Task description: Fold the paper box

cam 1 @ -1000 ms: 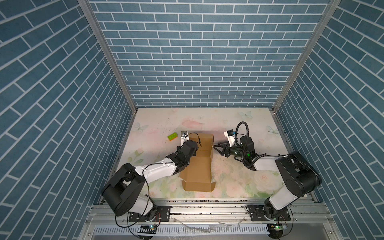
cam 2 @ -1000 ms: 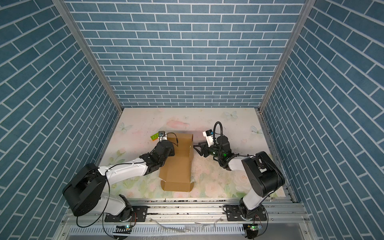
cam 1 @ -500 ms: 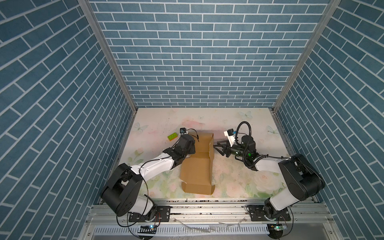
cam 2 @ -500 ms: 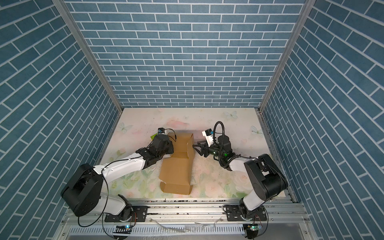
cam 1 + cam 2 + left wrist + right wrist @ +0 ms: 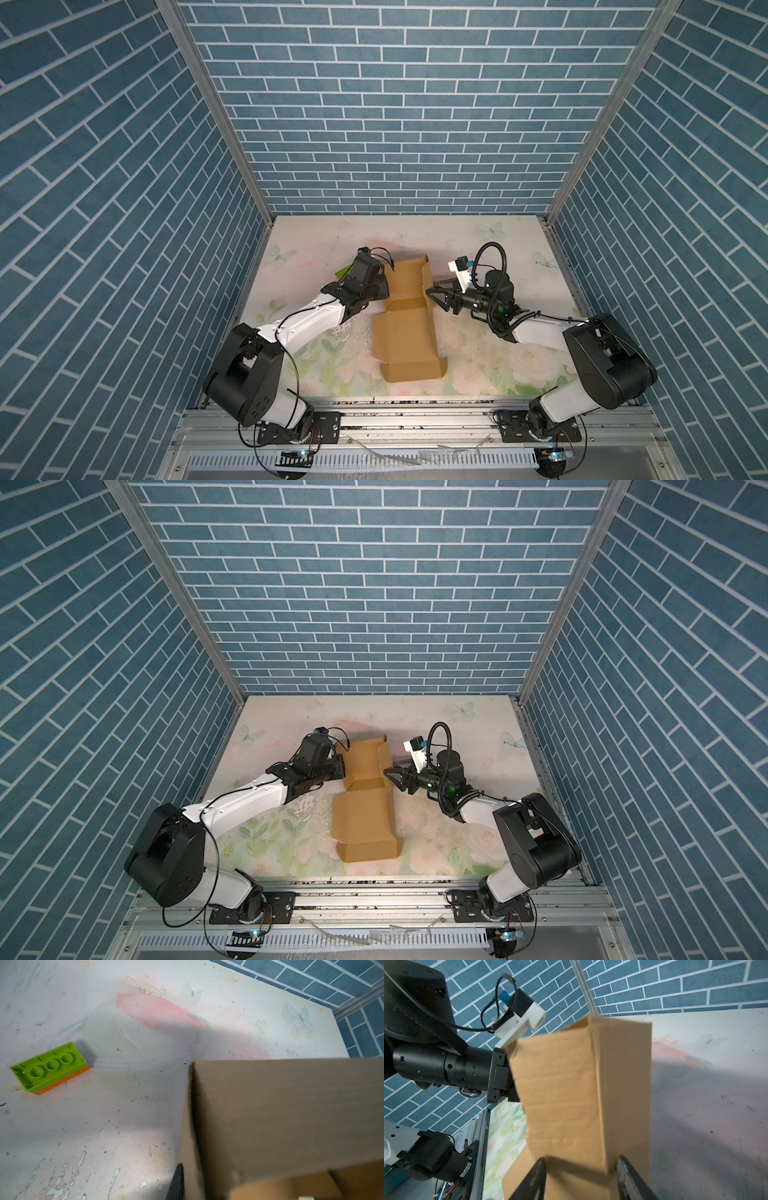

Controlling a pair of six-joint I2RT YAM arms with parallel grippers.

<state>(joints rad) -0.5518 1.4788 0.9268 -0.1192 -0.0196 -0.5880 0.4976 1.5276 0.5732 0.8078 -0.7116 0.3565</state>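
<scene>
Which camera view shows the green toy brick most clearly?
The left wrist view: the green toy brick lies whole and sharp, with its orange layer. In a top view only a green sliver shows beside the left arm. The right wrist view misses it.

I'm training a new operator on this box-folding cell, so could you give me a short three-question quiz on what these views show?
1. True or false: the right gripper is clamped shut on the paper box.
2. Which gripper holds the box's raised far panel?
3. Where does the green brick lie? A: inside the box. B: on the table, apart from the box. C: between the right gripper's fingers.
Key: 1 false, its jaws stand open at the box's edge. 2 the left gripper. 3 B.
</scene>
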